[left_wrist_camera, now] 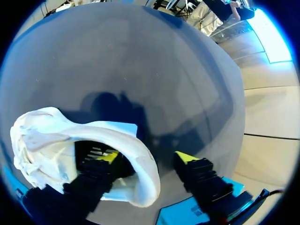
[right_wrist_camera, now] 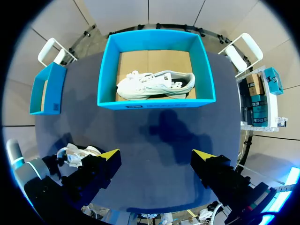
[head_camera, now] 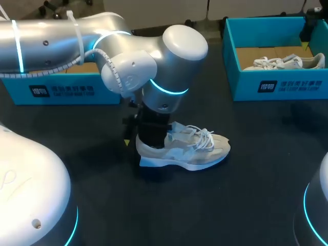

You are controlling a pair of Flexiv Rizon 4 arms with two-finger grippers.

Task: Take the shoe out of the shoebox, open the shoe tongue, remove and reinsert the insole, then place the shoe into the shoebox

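A robot lab: silver arm (head_camera: 61, 38) above a dark table (head_camera: 266, 169).

Left arm (head_camera: 77, 36): silver-grey shell with smooth rounded joints. Thin cyan light rings (head_camera: 169, 90) at the seams, the nearest just behind the tool. White coiled cable (head_camera: 105, 64) loops over the wrist joint, and small dark screws (head_camera: 45, 43) dot the shell. Left gripper (left_wrist_camera: 147, 158) and right gripper (right_wrist_camera: 157, 155) have black blocky fingers (left_wrist_camera: 201, 180) with yellow wedge tips (left_wrist_camera: 186, 157). Right arm (head_camera: 316, 205): pale shell, cyan ring.
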